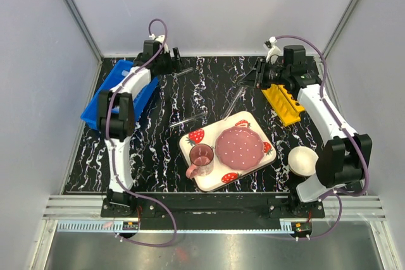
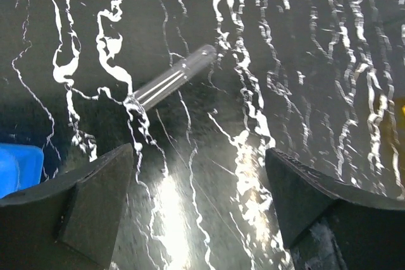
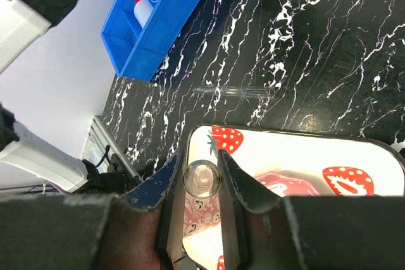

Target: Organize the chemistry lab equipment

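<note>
There, squeeze bottle [image 3: 142, 6] inside blue bin [image 3: 171, 36]

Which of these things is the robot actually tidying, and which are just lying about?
Job: glass tube in the right gripper; loose tube beside the tray; tube before the left gripper; squeeze bottle in the blue bin; yellow rack.
Lying about: strawberry tray, pink plate, pink cup, white bowl.

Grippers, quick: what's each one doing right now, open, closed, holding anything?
Left gripper: open, holding nothing.
Right gripper: closed on a thin glass tube.
</note>
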Tool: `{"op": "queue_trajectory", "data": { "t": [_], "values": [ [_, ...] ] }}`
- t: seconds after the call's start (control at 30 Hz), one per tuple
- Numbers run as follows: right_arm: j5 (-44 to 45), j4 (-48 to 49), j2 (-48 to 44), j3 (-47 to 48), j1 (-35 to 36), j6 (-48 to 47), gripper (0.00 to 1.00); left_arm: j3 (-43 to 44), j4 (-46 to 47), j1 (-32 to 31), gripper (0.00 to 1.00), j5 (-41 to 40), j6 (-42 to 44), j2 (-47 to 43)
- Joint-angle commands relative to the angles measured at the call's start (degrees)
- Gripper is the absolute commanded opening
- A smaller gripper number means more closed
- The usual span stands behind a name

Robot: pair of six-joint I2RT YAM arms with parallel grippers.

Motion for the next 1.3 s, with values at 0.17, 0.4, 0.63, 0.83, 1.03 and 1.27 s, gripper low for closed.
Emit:
{"op": "queue_trajectory", "data": {
  "t": [0.17, 0.4, 0.63, 0.83, 1.03, 1.27],
  "values": [
    [0.9, 1.1, -4.3, -2.0, 0.2, -2.7, 0.11, 12.6, 11.0, 2.9, 0.82, -5.7, -8.2, 13.2],
    [-1.0, 0.1, -5.8, -3.4, -1.5, -2.2, 0.11, 17.6, 21.9, 4.0, 0.81, -8.6, -22.5, 21.7],
    [-3.7, 0.0, -7.1, -2.9, -4.8, -0.4, 0.11, 36.6, 13.2, 3.3, 0.81, -7.7, -30.6, 33.5],
    [-5.5, 0.0, -8.7, -2.7, -7.6, 0.8, 0.11, 37.2, 8.0, 2.2, 0.8, -11.4, -29.8, 33.4],
    [-5.7, 0.6, -8.7, -2.5, -7.7, 1.2, 0.11, 29.6, 8.7, 2.2, 0.78, -5.3, -28.5, 29.5],
    [-5.5, 1.9, -10.3, -3.7, -7.7, 1.4, 0.11, 23.5, 7.9, 2.1, 0.77, -3.6, -24.5, 23.5]
  ]
}}
